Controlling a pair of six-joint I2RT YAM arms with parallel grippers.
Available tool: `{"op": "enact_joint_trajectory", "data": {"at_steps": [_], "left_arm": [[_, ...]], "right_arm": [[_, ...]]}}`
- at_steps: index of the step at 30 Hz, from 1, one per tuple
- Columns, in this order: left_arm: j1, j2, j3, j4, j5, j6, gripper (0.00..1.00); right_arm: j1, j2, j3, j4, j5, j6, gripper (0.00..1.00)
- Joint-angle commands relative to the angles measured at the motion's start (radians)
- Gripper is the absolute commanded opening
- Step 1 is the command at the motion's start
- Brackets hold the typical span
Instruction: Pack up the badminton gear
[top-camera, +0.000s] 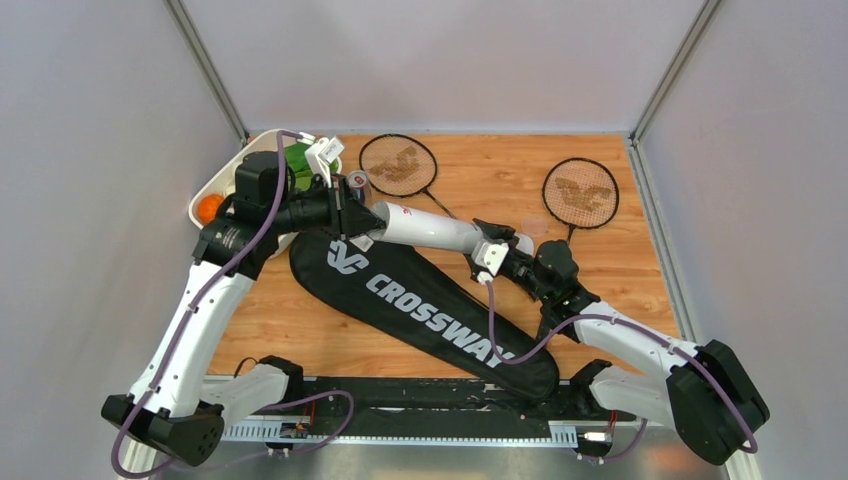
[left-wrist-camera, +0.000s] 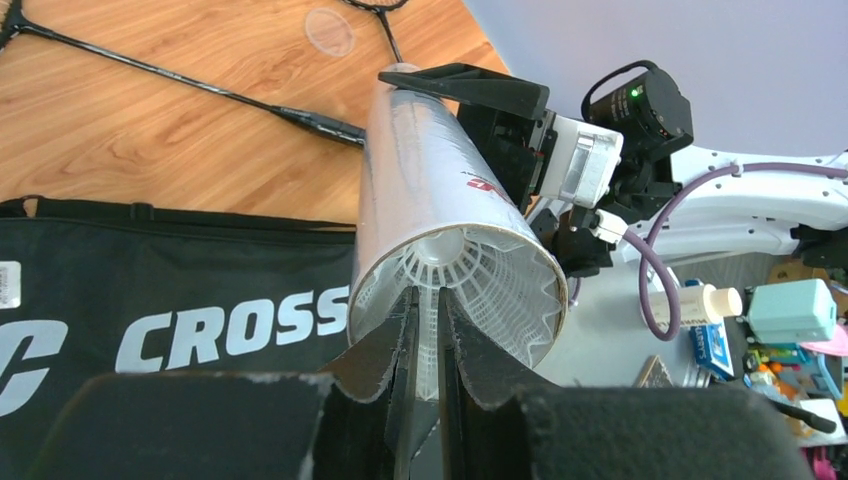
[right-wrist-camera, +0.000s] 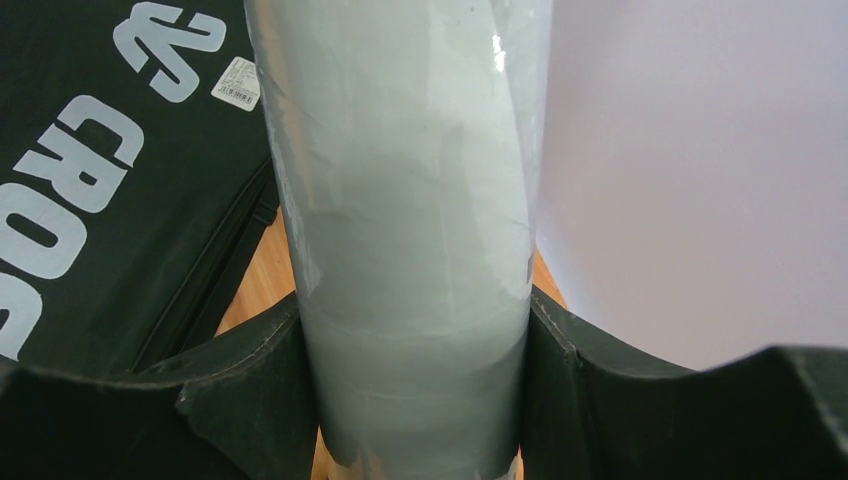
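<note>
Loading shuttlecocks appears to be the step in hand. The right end effector (top-camera: 489, 244) is clamped on the long white cardboard tube (top-camera: 430, 228), which is held above the centre of the counter (top-camera: 480, 170). The left end effector (left-wrist-camera: 425, 300) pinches the small white net-skirted shuttlecock (left-wrist-camera: 480, 285) in the tube mouth, toward 10 o'clock. The next move calls for pushing it home, releasing and withdrawing straight.

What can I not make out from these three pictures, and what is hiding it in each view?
Top view: most of the white tray, covered by the left arm.
Left wrist view: anything in the white tube beyond the one shuttlecock at its mouth; its skirt blocks the view.
Right wrist view: the tube's far end, cut off by the top edge; the label on the bag, too small to read.
</note>
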Motion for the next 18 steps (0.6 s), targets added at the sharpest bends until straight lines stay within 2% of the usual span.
{"op": "enact_joint_trajectory", "data": {"at_steps": [1, 10, 18], "left_arm": [[-0.027, 0.004, 0.001, 0.059, -0.037, -0.003, 0.18], [-0.05, 0.057, 0.0, 0.038, -0.122, -0.007, 0.19], [-0.099, 0.061, -0.06, 0.107, -0.158, -0.057, 0.2]], "right_arm": [[0.005, -0.02, 0.05, 0.049, -0.018, 0.014, 0.43], [0.021, -0.009, 0.058, 0.036, 0.012, -0.016, 0.42], [0.041, 0.007, 0.075, 0.019, 0.057, -0.044, 0.41]]}}
